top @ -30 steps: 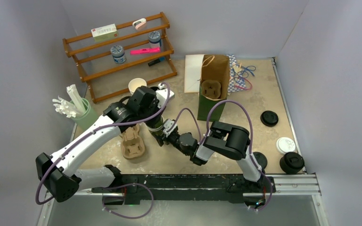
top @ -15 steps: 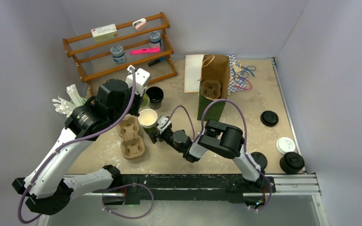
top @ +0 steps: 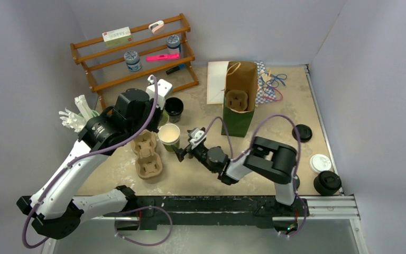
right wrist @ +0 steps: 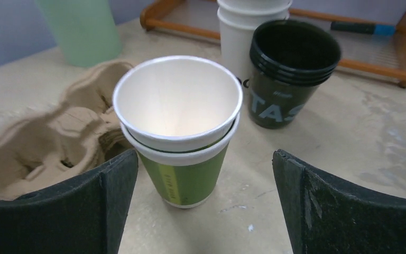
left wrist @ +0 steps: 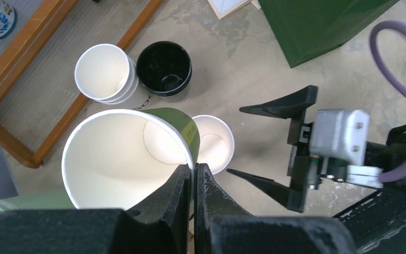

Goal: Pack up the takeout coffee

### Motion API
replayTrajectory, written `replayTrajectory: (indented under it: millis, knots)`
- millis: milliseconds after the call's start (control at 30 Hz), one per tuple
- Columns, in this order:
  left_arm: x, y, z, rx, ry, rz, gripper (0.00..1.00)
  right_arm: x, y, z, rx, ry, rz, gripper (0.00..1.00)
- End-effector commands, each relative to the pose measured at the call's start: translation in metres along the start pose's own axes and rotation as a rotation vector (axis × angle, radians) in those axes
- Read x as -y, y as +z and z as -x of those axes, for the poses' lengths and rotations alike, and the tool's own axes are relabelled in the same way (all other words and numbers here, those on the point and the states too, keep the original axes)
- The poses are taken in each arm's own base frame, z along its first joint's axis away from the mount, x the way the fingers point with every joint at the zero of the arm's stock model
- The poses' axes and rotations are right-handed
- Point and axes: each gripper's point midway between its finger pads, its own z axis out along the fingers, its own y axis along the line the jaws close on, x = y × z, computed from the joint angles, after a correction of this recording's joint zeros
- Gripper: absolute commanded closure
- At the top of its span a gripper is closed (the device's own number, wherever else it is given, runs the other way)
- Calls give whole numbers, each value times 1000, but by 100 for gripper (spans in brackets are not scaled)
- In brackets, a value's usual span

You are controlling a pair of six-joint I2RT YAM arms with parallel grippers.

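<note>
starting at the left of the overhead frame: carrying a lifted olive-green paper cup [left wrist: 121, 159], white inside, up and away from the centre, pinching its rim between the narrow-set fingers of the left gripper [left wrist: 194, 172]. having been down at the middle beside the other arm a second ago, now hanging above the white and black cup stacks [top: 173, 106] at upper left of centre. passing over the brown moulded-pulp cup carrier [top: 148, 157], lying untouched.

reaching the centre: leaving a standing olive-green paper cup [top: 169, 136] upright on the table, lidless, showing two nested rims in the right wrist view. just right of it, spreading the right gripper [top: 186, 143] wide and backing off, touching nothing, after sitting right against that cup half a second ago. probably meaning cups pulled apart and one set down ready for capping.

further right, waiting on the tall green-and-brown paper bag [top: 238, 119], standing open. at far right, needing a round black plastic sip lid [top: 302, 132], lying well apart from the cup. finding no lidded green cup anywhere; so judging the takeout coffee to be the standing cup at centre, not yet capped or packed.
</note>
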Motion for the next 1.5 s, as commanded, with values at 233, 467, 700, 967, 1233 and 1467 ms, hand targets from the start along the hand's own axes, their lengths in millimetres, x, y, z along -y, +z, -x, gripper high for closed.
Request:
replayTrajectory:
  millis: [233,467,700,967,1233,1467]
  knots:
    - [67,29,-21,-34,-90,-238,100,32,-93,31,-141,170,-106,1]
    - [122,39,-24,-29,-54,-316,100,57,-151,20,-339,329,-276,1]
    - [182,56,-60,-126,41,-341,100,110,-221,11,-426,402,-573,1]
    - [212,91,-95,-173,66,-331,100,158,-244,2,-465,659,-761,1]
    - [225,120,-114,-204,106,-320,100,223,-262,-9,-602,738,-981,1]
    - [236,123,-113,-185,124,-371,62,306,-310,10,-545,747,-1428,1]
